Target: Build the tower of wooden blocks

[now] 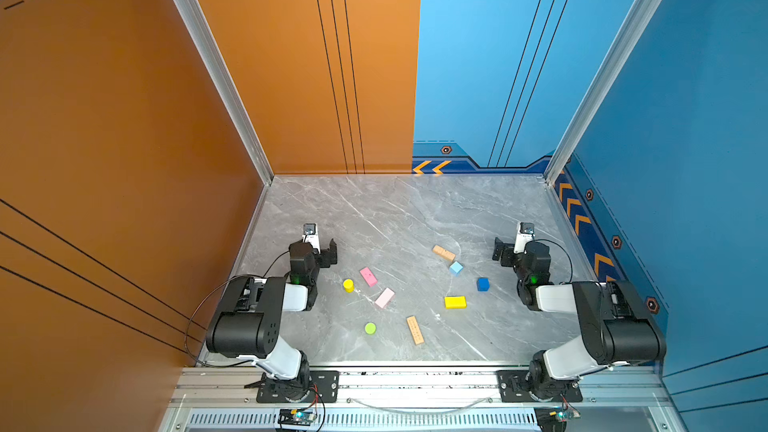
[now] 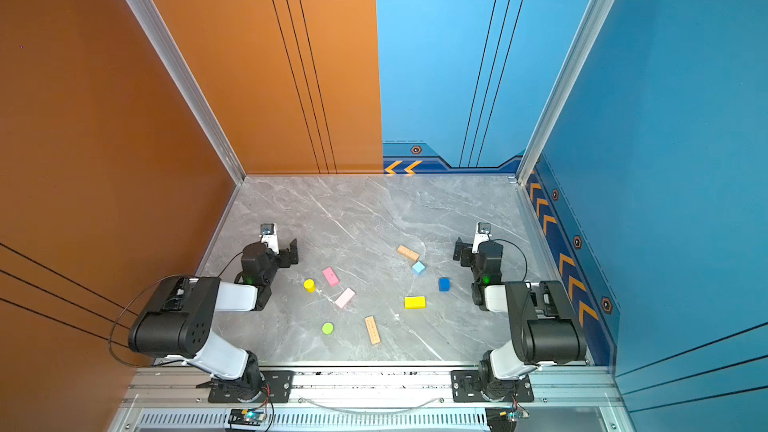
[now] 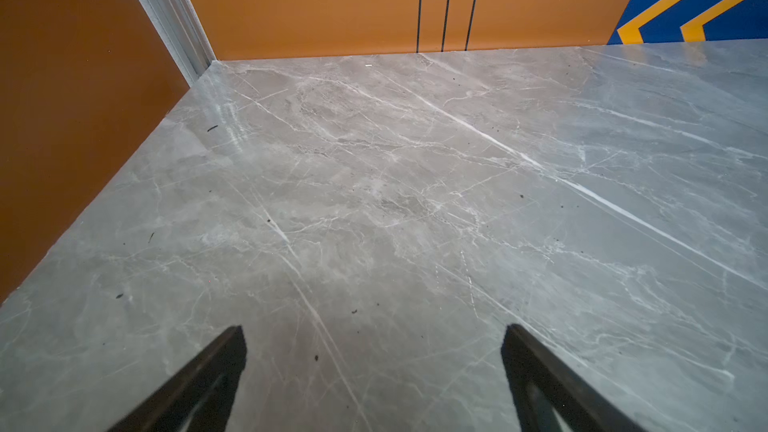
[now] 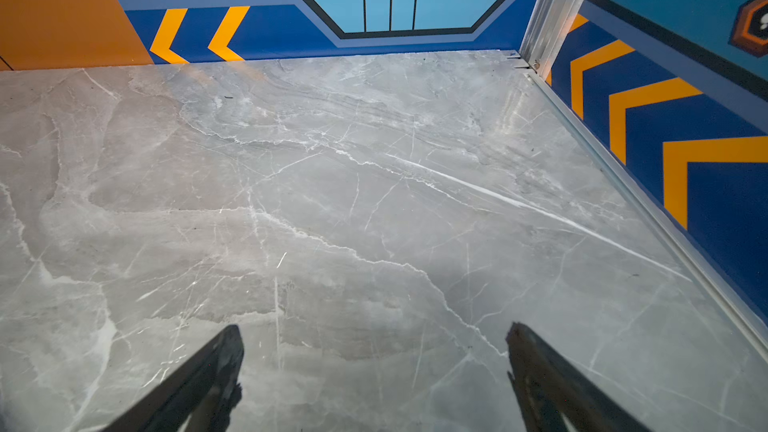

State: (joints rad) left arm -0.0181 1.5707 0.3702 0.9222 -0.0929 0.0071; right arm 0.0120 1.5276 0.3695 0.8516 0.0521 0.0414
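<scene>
Both top views share the whole table [image 1: 395, 209] from high above; wrist views look close, ahead of left gripper [image 3: 374, 329] and right gripper [image 4: 374, 327].

Grey marble-veined surface [image 1: 407, 209], boxed in: orange walls [image 1: 104, 97] from 9 to 12 o'clock, blue walls [image 1: 685, 97] from 12 to 3, aluminium posts [image 1: 216, 68] at 11 and 1, evenly lit.

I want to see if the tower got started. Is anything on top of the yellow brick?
No. In both top views the yellow brick lies flat on the table with its top bare, and nothing touches it. Its underside is hidden against the table.
</scene>
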